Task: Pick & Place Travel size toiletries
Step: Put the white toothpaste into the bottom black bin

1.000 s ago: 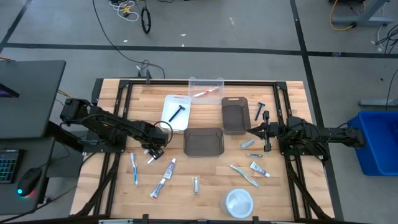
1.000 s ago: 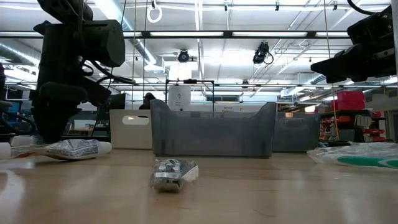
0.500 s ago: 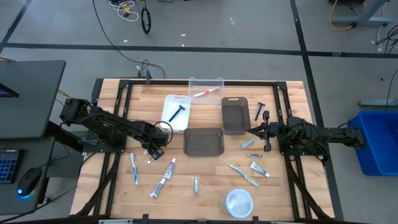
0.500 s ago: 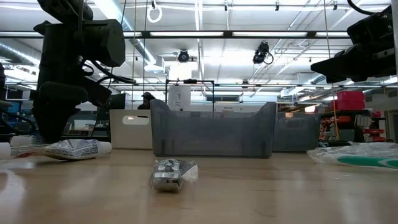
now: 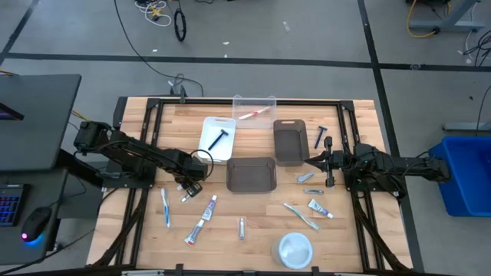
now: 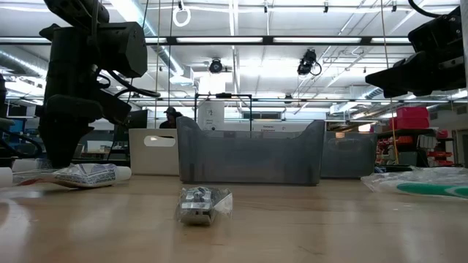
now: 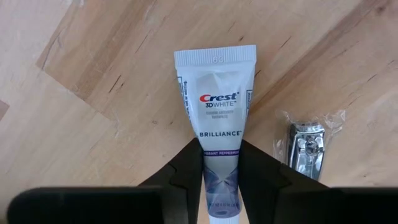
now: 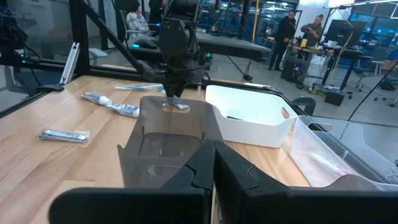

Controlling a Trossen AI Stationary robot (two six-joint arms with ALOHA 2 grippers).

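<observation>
- The pale wooden worktop (image 5: 253, 211) stands in a workshop with a grey floor; bins sit toward its back, toiletries lie scattered nearer the front.
- The left gripper (image 7: 221, 163) pinches the cap end of a small white-and-silver toothpaste tube (image 7: 217, 106), which lies flat on the wood.
- Just beside the tube lies a wrapped silvery nail clipper (image 7: 305, 152).
- The right gripper (image 8: 213, 163), fingers pressed together, waits across the worktop.
- The grasp looks in hand; next likely comes a straight lift toward the dark grey rectangular bin (image 5: 251, 175).
</observation>
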